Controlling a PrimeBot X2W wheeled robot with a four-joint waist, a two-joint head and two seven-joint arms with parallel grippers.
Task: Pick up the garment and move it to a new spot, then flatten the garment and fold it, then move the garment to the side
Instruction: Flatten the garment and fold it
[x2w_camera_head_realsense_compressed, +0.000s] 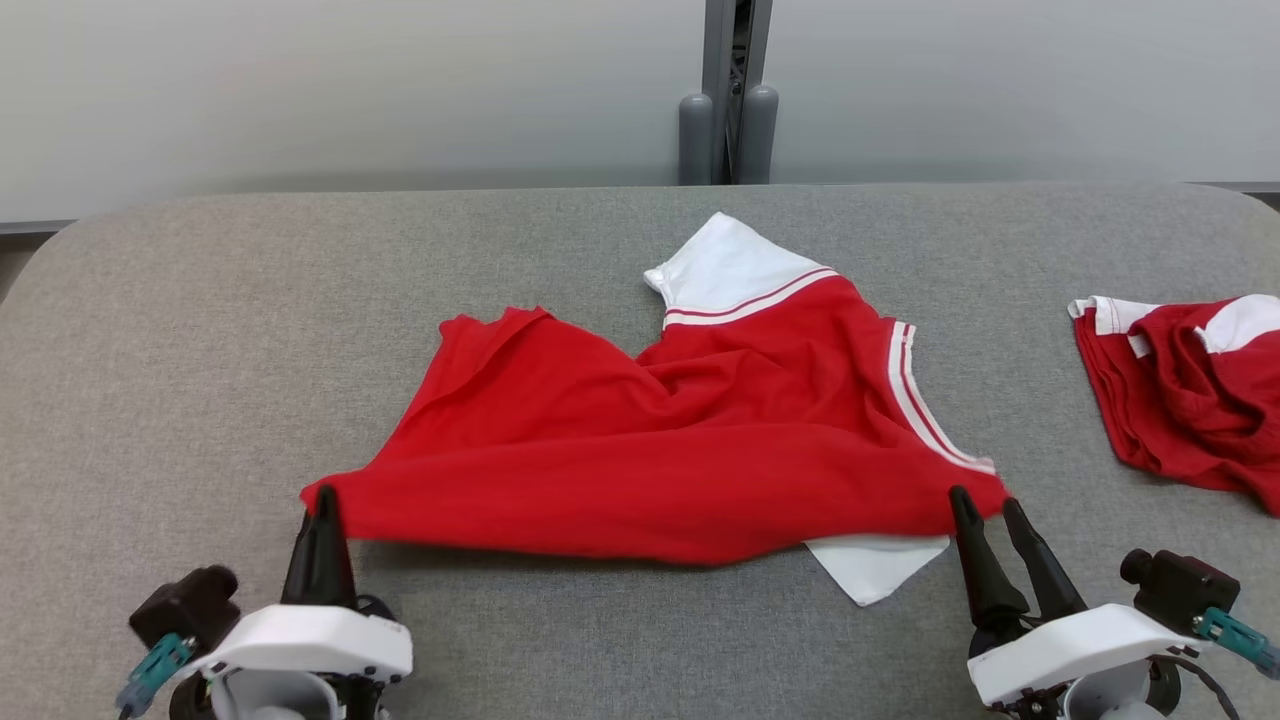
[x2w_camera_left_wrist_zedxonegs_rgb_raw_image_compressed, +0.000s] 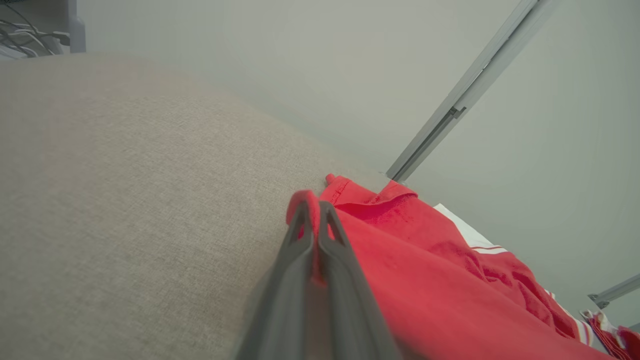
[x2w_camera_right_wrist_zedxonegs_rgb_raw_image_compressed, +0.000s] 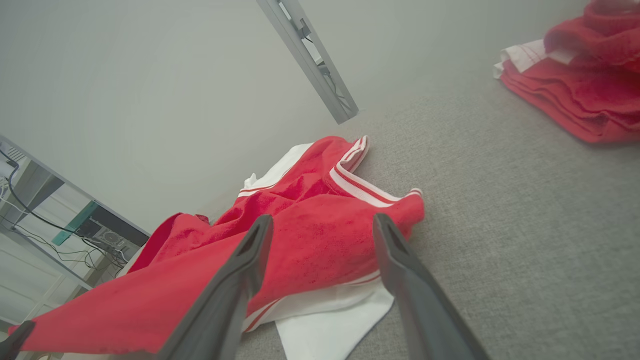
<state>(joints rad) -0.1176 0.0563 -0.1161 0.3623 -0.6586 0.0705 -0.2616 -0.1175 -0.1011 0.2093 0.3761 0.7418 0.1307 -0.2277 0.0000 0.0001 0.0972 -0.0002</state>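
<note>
The garment (x2w_camera_head_realsense_compressed: 690, 440), a red shirt with white striped trim, is lying spread across the middle of the grey bench (x2w_camera_head_realsense_compressed: 200, 330) in the head view, its near hem running between the two claws. The left claw (x2w_camera_head_realsense_compressed: 322, 500) is sitting pressed together at the hem's left corner. The right claw (x2w_camera_head_realsense_compressed: 985, 505) is standing spread at the right corner, just beside a white flap (x2w_camera_head_realsense_compressed: 875, 565) poking out from underneath. A second red-and-white pile (x2w_camera_head_realsense_compressed: 1180, 390) is resting well apart, by the bench's right edge. Bare bench is stretching wide to the left and along the near side.

In the left wrist view, the left claw (x2w_camera_left_wrist_zedxonegs_rgb_raw_image_compressed: 312, 210) is pinching a small fold of the garment (x2w_camera_left_wrist_zedxonegs_rgb_raw_image_compressed: 450, 280) between its tips. Open bench (x2w_camera_left_wrist_zedxonegs_rgb_raw_image_compressed: 125, 200) is spreading out on the side away from the shirt.

In the right wrist view, the right claw (x2w_camera_right_wrist_zedxonegs_rgb_raw_image_compressed: 322, 219) is gaping, with the garment (x2w_camera_right_wrist_zedxonegs_rgb_raw_image_compressed: 300, 200) corner showing between its fingers and nothing gripped. Whether the tips are touching cloth I cannot tell. Free bench (x2w_camera_right_wrist_zedxonegs_rgb_raw_image_compressed: 525, 225) is lying between it and the second red-and-white pile (x2w_camera_right_wrist_zedxonegs_rgb_raw_image_compressed: 575, 95).
</note>
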